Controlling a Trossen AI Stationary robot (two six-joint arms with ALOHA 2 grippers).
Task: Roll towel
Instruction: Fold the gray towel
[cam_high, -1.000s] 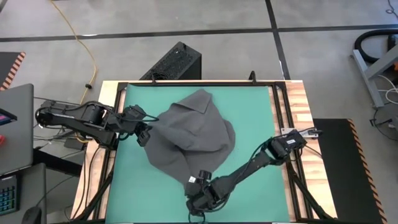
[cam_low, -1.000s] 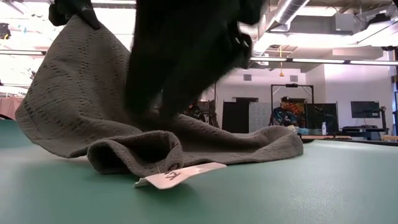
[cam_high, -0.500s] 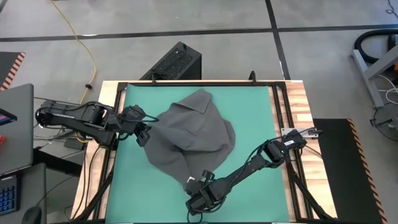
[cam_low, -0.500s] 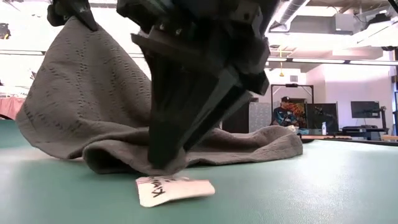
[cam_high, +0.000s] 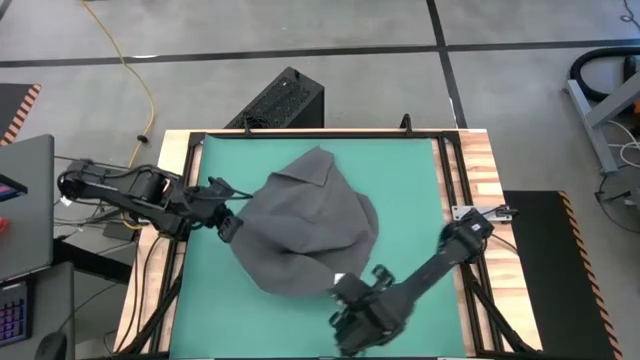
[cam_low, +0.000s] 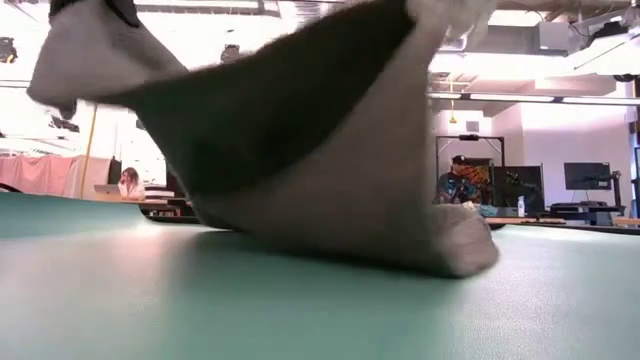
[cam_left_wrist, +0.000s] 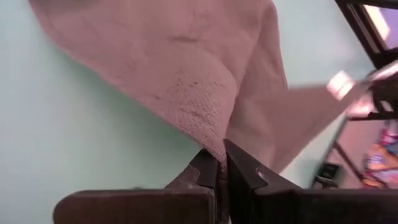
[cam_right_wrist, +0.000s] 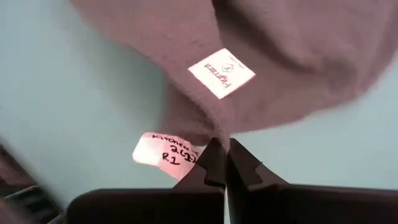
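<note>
1. Towel (cam_high: 305, 225), dark grey and rumpled, hangs between two end effectors above the green mat (cam_high: 410, 180) on the tabletop (cam_high: 480, 170), its middle sagging onto the mat while two edges are held off it.

2. At the left end effector (cam_high: 232, 226), the fingers (cam_left_wrist: 208, 171) are pressed together on a bunched edge of the cloth; the towel fans out ahead of the fingertips and drapes away toward the other arm.

3. At the right end effector (cam_high: 350, 296), the fingers (cam_right_wrist: 214, 158) pinch a gathered fold at the hem; a white tag (cam_right_wrist: 222, 73) sewn to the cloth sits just ahead of the fingertips, and a handwritten label (cam_right_wrist: 165, 151) shows just beside them.

4. Seen from the tabletop, the cloth rises at both held edges and only a folded lobe (cam_low: 450, 245) touches the mat, so the towel reads as lifted rather than spread.

5. The step in hand appears to be spreading the towel flat ahead of any rolling; no roll has begun.

6. Doing it well likely means drawing the two end effectors apart evenly until the slack between them goes, keeping both pinches firm.

7. Lowering both edges together onto the mat should lay it without creases; an uneven pull risks slipping the thin right-hand pinch off the hem.
</note>
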